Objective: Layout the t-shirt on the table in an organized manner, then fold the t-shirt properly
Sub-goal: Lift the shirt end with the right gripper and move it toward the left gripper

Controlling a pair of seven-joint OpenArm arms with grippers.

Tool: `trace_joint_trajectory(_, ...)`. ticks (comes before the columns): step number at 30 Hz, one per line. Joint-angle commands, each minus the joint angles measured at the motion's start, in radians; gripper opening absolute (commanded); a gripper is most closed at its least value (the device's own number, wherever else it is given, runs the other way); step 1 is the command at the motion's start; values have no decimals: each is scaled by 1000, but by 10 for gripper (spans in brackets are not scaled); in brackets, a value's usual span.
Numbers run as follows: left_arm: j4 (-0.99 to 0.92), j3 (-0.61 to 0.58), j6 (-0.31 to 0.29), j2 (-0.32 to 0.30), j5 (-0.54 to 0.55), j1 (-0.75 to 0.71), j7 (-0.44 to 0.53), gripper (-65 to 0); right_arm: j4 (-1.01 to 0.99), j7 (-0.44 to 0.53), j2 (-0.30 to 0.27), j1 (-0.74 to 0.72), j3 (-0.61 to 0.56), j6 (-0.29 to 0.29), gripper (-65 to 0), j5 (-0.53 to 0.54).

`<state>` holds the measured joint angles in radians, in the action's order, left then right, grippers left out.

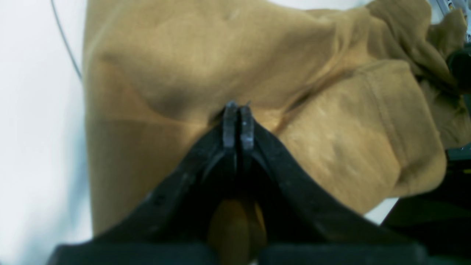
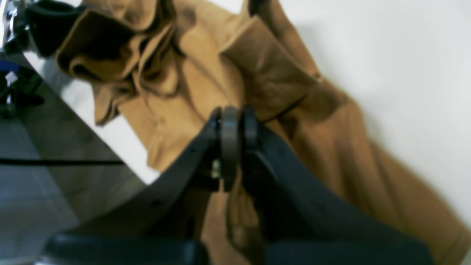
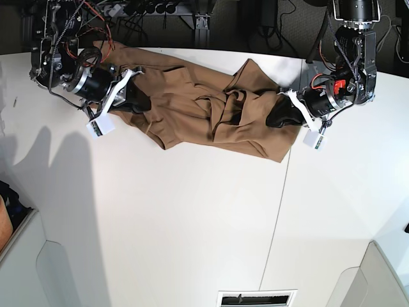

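Note:
The tan-brown t-shirt lies crumpled across the far part of the white table, bunched into folds near its middle. My left gripper is at the shirt's right end in the base view. Its jaws are shut on the t-shirt in the left wrist view, with cloth showing between the fingers. My right gripper is at the shirt's left end, shut on the t-shirt, with cloth pinched behind the fingertips.
A thin dark seam runs down the table. Cables and power strips lie beyond the far edge. The table's edge and grey floor show in the right wrist view. The seam lies beside the shirt.

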<state>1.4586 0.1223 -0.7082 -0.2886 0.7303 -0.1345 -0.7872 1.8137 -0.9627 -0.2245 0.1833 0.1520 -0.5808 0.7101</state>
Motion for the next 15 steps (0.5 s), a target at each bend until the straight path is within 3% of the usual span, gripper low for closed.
trace_joint_trajectory(1,4,-13,10,-8,-44,4,-24,-650,17,15,-8,10,3,-11,-650,16)
trace_joint_trajectory(9,4,-63,10,-4,-62,7,5,-650,17,15,-9,80,3,-10,-639,8)
trace_joint_trajectory(12,4,-64,10,5,-63,16,4,-650,18,22,-12,80,3,-10,-435,6)
trace_joint_trajectory(15,3,-64,10,11,-70,37,2,-650,38,41,-13,78,11,-8,-412,9)
